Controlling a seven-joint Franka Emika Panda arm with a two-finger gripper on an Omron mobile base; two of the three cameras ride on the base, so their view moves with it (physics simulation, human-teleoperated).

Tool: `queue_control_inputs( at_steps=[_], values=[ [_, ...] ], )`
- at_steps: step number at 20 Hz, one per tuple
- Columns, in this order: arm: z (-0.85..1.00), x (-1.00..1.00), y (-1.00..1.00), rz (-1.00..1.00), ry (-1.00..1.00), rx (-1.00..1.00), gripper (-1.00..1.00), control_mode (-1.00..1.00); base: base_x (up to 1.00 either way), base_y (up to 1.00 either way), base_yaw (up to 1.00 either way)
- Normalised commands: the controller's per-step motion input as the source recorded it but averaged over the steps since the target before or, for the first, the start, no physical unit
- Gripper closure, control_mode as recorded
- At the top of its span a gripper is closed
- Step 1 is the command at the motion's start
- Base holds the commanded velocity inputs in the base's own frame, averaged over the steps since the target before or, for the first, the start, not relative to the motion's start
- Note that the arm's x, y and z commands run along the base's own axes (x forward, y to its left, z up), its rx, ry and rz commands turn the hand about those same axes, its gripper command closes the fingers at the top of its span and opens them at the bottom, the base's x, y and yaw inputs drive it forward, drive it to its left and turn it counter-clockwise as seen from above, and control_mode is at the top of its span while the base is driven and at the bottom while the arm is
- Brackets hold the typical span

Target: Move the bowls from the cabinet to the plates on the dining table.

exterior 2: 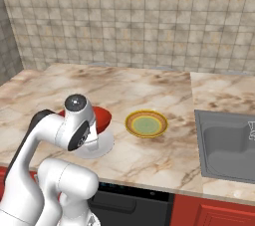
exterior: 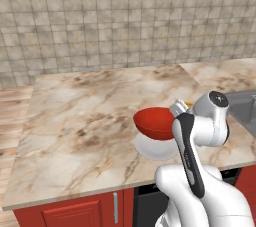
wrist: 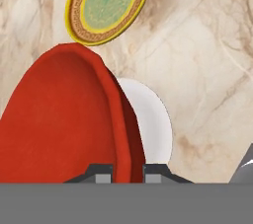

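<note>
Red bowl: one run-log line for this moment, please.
gripper: shut on red bowl rim | bowl: over white plate | yellow-rimmed plate: bare

glossy red round bowl (exterior: 152, 122) tilted above plain white flat plate (exterior: 154, 148) on beige veined marble table (exterior: 85, 116); yellow-rimmed green-centred plate (exterior 2: 146, 123) beside.

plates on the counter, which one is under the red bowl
The plain white plate, directly beneath the held red bowl. The yellow-rimmed plate lies apart and bare.
</note>
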Motion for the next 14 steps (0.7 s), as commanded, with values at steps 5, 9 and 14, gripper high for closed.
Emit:
queue_control_inputs(
  at_steps=[5, 9, 14],
  values=[
    [-0.31, 0.0, 0.0, 0.0, -0.04, 0.0, 1.0, -1.0, 0.0, 0.0, 0.0],
    [-0.29, -0.01, 0.0, 0.0, 0.0, 0.0, 1.0, -1.0, 0.0, 0.0, 0.0],
    [-0.21, 0.0, 0.0, 0.0, 0.0, -0.01, 1.0, -1.0, 0.0, 0.0, 0.0]
  ],
)
